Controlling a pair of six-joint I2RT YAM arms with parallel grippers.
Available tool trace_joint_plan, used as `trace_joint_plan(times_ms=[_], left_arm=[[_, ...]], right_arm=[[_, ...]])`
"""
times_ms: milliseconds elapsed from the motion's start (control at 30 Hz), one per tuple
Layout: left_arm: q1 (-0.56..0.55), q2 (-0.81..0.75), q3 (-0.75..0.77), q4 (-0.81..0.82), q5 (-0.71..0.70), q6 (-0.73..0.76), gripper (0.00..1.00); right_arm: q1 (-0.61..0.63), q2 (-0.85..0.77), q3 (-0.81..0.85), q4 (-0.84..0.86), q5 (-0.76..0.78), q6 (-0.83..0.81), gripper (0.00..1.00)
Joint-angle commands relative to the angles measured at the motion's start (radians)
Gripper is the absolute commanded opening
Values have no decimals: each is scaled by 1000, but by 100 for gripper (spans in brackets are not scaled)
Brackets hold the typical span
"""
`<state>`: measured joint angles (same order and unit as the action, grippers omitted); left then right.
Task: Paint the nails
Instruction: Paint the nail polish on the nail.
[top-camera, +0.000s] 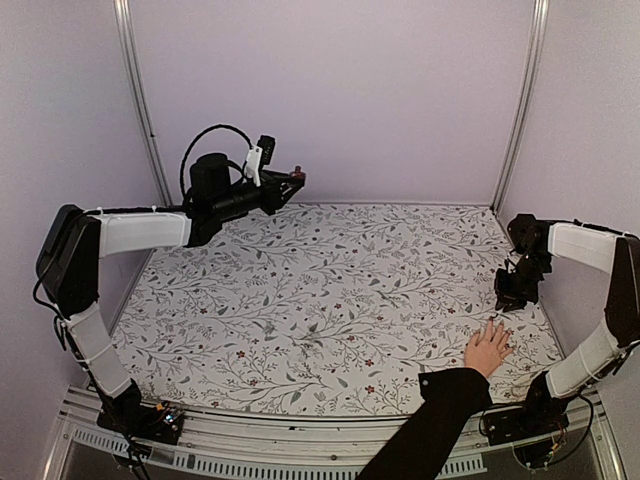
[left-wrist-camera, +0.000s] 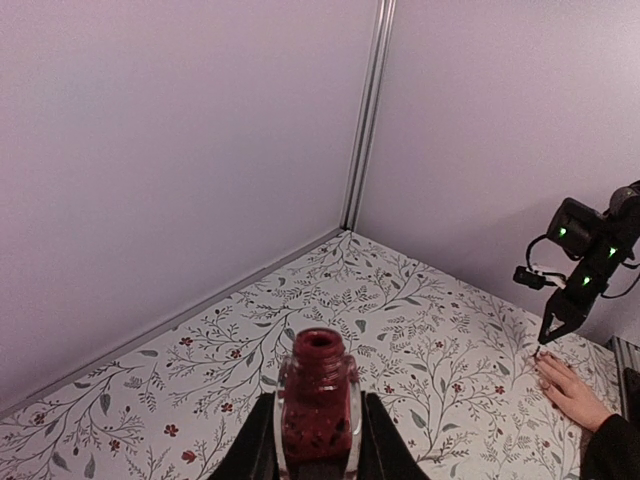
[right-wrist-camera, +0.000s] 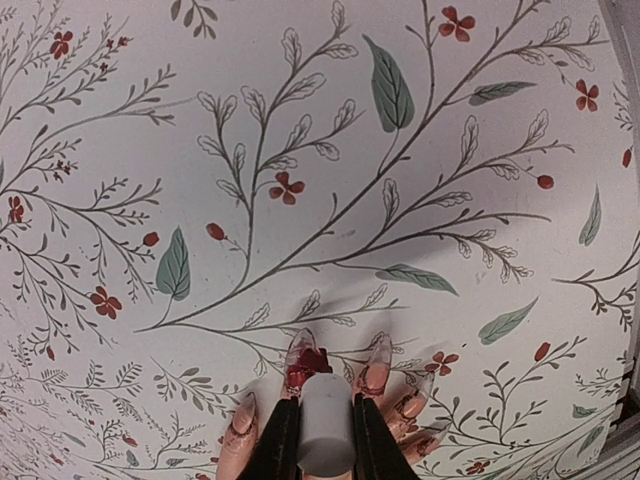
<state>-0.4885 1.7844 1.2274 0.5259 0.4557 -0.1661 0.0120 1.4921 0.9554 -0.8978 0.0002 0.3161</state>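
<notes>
A light-skinned hand in a black sleeve lies flat on the floral cloth at the right, fingers spread. Its long nails show in the right wrist view. The one under the brush carries wet red polish. My right gripper is shut on the white cap, whose red brush tip rests on that nail. Raised at the back left, my left gripper is shut on the uncapped dark-red bottle. The top view shows both grippers: left, right.
The floral table cloth covers the table, bounded by lilac walls with metal corner posts. The sleeved forearm crosses the near edge rail beside the right arm's base.
</notes>
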Motion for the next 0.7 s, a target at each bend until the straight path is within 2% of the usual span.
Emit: trace_joint_plan(times_ms=[0, 433, 667], left_arm=[[7, -8, -7, 33, -3, -4, 0], [5, -13, -14, 38, 0, -9, 0], [5, -14, -14, 37, -1, -11, 0]], right_arm=[[-4, -26, -9, -7, 10, -1, 0], [-4, -96, -8, -6, -32, -12, 0], [-5, -68, -5, -11, -58, -23, 0]])
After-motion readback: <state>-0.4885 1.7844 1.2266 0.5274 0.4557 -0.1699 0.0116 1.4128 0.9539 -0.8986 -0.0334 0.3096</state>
